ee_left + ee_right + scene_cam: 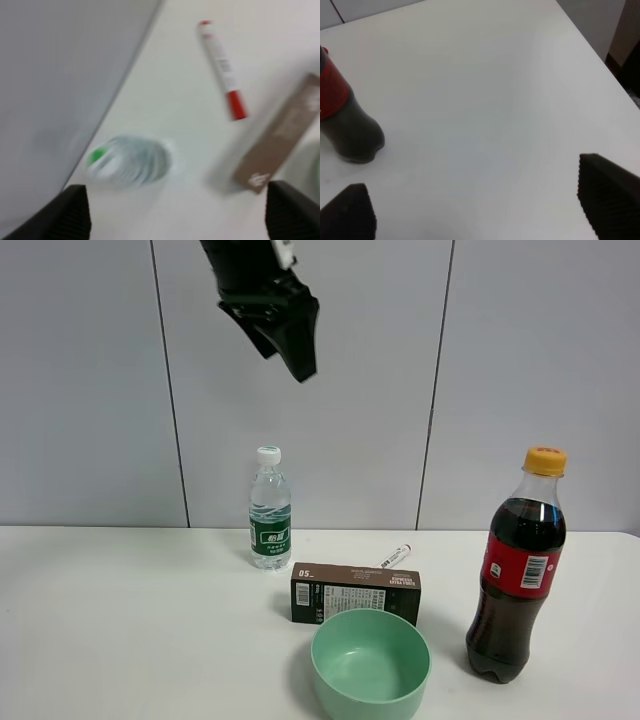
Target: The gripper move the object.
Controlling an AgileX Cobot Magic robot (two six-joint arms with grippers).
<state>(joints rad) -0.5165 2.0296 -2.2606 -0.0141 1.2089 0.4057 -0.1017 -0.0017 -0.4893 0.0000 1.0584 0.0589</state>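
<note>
The dark brown carton (355, 592) is long and narrow, with "05", white print and a barcode on its near face. It stands on a long edge mid-table (120, 620), just behind the green bowl (370, 665). A red-capped marker (395, 557) lies just beyond it, a small water bottle (270, 508) stands just behind its left end, and a cola bottle (518, 570) stands to the right. The left gripper (288, 358) hangs high above, jaws wide and empty. The right gripper (480, 200) is also spread wide and holds nothing.

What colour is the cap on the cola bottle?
Orange-yellow. The cap shows best in the exterior high view, atop the cola bottle.
</note>
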